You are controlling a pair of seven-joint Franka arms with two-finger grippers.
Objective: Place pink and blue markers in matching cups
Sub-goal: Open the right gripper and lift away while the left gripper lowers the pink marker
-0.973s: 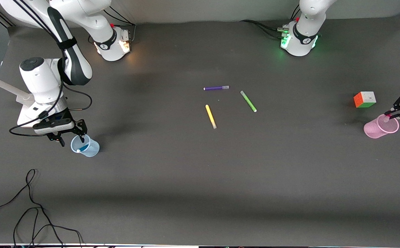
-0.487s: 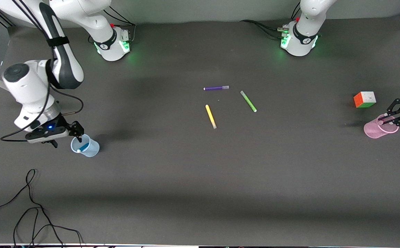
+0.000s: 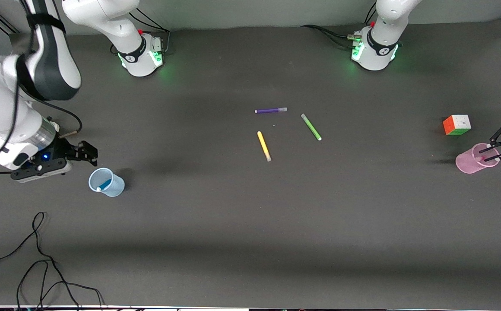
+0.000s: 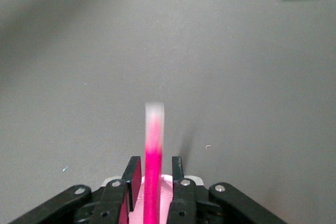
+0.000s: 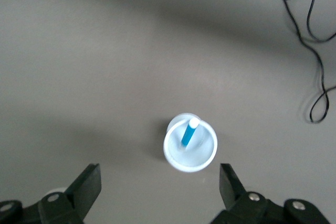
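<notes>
front view: blue marker (image 3: 103, 185) is seen standing in the blue cup (image 3: 106, 182).
right gripper (image 3: 87, 153): spread wide, raised beside that cup.
left gripper (image 3: 497, 152): parted around the pink marker (image 4: 153, 171), over the pink cup (image 3: 475, 159).

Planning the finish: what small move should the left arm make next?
Probably lift the left gripper straight up. Its fingers look spread either side of the magenta-pink marker, which stands in the translucent pink cup, so it seems released.

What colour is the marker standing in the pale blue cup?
Bright blue marker with a pale tip, clearest in the right wrist view.
</notes>
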